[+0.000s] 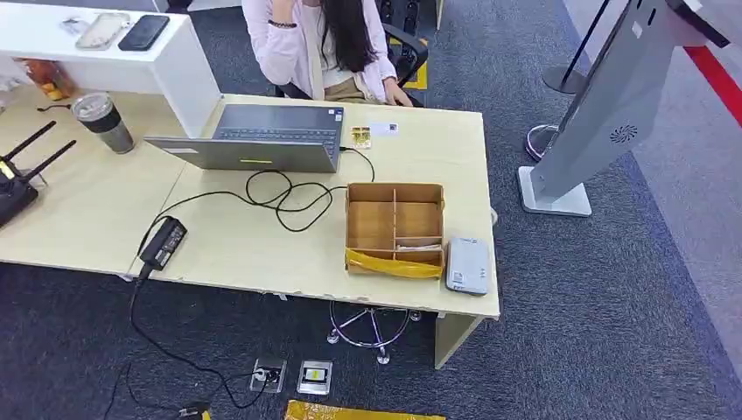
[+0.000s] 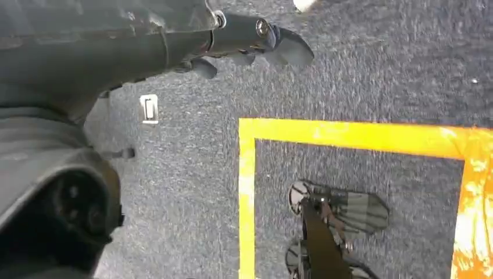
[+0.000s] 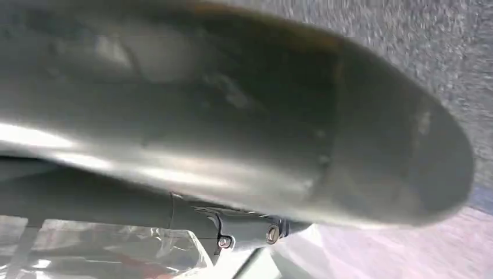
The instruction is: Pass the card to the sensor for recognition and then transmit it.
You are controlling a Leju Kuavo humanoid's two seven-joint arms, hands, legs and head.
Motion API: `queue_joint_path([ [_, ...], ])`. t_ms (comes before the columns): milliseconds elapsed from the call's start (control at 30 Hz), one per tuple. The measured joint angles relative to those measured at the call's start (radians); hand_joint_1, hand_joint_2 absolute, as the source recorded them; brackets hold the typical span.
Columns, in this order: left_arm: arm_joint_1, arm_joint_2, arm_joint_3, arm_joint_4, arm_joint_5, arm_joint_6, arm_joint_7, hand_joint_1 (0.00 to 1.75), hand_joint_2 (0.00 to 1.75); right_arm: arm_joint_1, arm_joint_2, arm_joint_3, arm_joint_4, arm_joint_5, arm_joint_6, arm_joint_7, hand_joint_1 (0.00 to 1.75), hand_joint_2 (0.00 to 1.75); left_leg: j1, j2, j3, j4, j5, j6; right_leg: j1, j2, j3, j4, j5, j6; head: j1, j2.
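Note:
A white card (image 1: 383, 129) and a small yellow-patterned card (image 1: 360, 136) lie at the desk's far edge, near a seated person (image 1: 328, 44). A grey flat sensor box (image 1: 467, 264) sits at the desk's front right corner, beside a partitioned cardboard box (image 1: 395, 227). My left hand (image 2: 250, 40) hangs above the carpet with its dark fingers loosely extended and nothing in them. My right hand (image 3: 244, 133) sits very close to its camera as a blurred grey thumb. Its fingers are hidden, so its hold is unclear.
On the wooden desk (image 1: 236, 245) are an open laptop (image 1: 262, 136), a looping black cable (image 1: 280, 197), a power brick (image 1: 163, 243), a tumbler (image 1: 103, 122) and a router (image 1: 13, 179). A grey kiosk stand (image 1: 604, 105) rises at the right. Yellow tape (image 2: 349, 136) marks the carpet.

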Motion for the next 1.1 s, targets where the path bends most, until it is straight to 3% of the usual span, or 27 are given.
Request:
queue_joint_path([
  [100, 0.0, -0.003, 0.0, 0.0, -0.006, -0.035, -0.008, 0.0, 0.0, 0.001, 0.016, -0.042, 0.004, -0.021, -0.011, -0.029, 0.0, 0.0, 0.0, 0.0, 0.0, 0.0, 0.0, 0.0, 0.0, 0.0, 0.0, 0.0, 0.0, 0.0, -0.001, 0.0],
  [367, 0.0, -0.014, 0.009, 0.0, 0.03, -0.019, -0.001, 0.0, 0.0, 0.002, 0.051, -0.091, 0.008, 0.029, 0.026, -0.153, 0.0, 0.0, 0.0, 0.0, 0.0, 0.0, 0.0, 0.0, 0.0, 0.0, 0.0, 0.0, 0.0, 0.0, -0.001, 0.0],
  [467, 0.0, -0.018, 0.017, 0.0, 0.025, 0.003, -0.008, 0.0, 0.0, 0.002, 0.072, -0.094, 0.011, 0.047, 0.046, -0.152, 0.0, 0.0, 0.0, 0.0, 0.0, 0.0, 0.0, 0.0, 0.0, 0.0, 0.0, 0.0, 0.0, 0.0, -0.001, 0.0],
  [600, 0.0, -0.018, 0.022, 0.0, 0.033, 0.019, -0.011, 0.0, 0.0, 0.002, 0.089, -0.101, 0.014, 0.039, 0.076, -0.067, 0.0, 0.0, 0.0, 0.0, 0.0, 0.0, 0.0, 0.0, 0.0, 0.0, 0.0, 0.0, 0.0, 0.0, -0.001, 0.0],
  [700, -0.001, -0.018, 0.027, 0.0, 0.043, 0.031, -0.013, 0.0, 0.0, 0.003, 0.097, -0.11, 0.016, 0.039, 0.087, -0.05, 0.0, 0.0, 0.0, 0.0, 0.0, 0.0, 0.0, 0.0, 0.0, 0.0, 0.0, 0.0, 0.0, 0.0, 0.0, 0.0],
  [1100, 0.0, -0.014, 0.043, 0.0, 0.037, 0.033, -0.016, 0.0, 0.0, 0.003, 0.129, -0.125, 0.018, 0.049, 0.064, -0.178, 0.0, 0.0, 0.0, 0.0, 0.0, 0.0, 0.0, 0.0, 0.0, 0.0, 0.0, 0.0, 0.0, 0.0, -0.001, 0.0],
])
